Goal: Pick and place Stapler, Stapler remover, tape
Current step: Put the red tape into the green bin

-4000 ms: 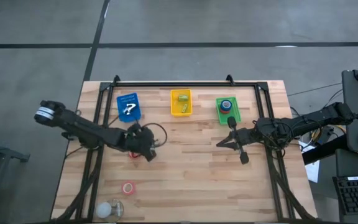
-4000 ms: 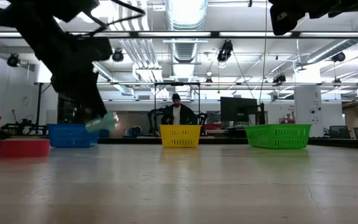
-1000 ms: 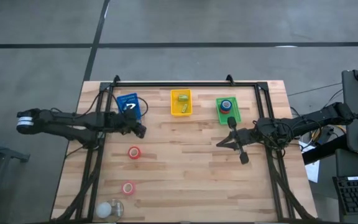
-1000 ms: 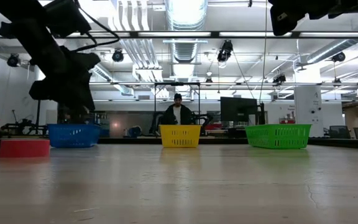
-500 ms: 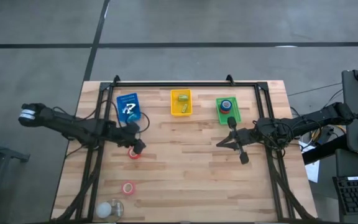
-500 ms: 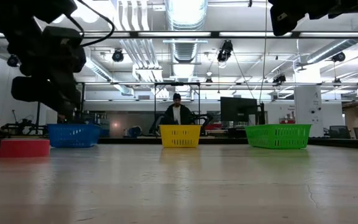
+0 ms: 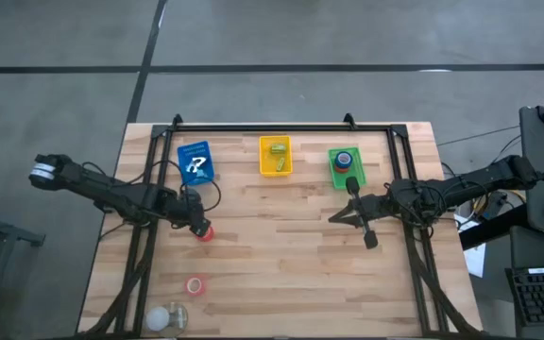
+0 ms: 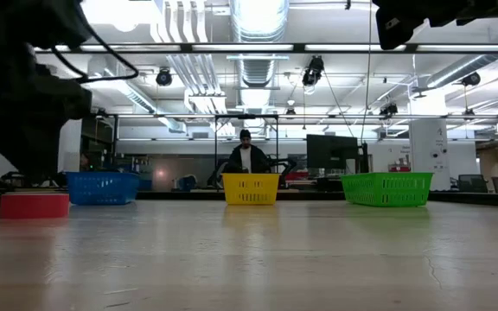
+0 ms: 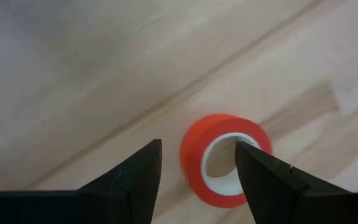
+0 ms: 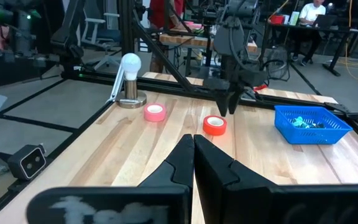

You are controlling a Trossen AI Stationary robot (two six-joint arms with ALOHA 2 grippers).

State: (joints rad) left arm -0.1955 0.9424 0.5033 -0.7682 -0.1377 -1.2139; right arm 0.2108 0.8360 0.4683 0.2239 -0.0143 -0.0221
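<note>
A red tape roll (image 7: 203, 233) lies flat on the wooden table, left of centre. My left gripper (image 9: 197, 149) hangs open just above it, pointing down. One finger stands over the roll's hole and the other outside its rim (image 9: 224, 158). The right wrist view shows the fingertips slightly above the roll (image 10: 214, 125). A second, pinker tape roll (image 7: 195, 284) lies nearer the front edge. My right gripper (image 7: 332, 218) waits shut at the right of centre. Which items in the baskets are the stapler or the stapler remover cannot be told.
Three baskets stand along the far side: blue (image 7: 195, 161) with small pale items, yellow (image 7: 275, 156) with two yellow-green items, green (image 7: 345, 167) with tape rolls. A light bulb on a base (image 7: 164, 316) stands at the near left corner. A person (image 8: 245, 159) sits far behind the table.
My left gripper has moved from beside the blue basket toward the table's near edge and down, ending over the red tape roll. The roll has stayed where it was.
</note>
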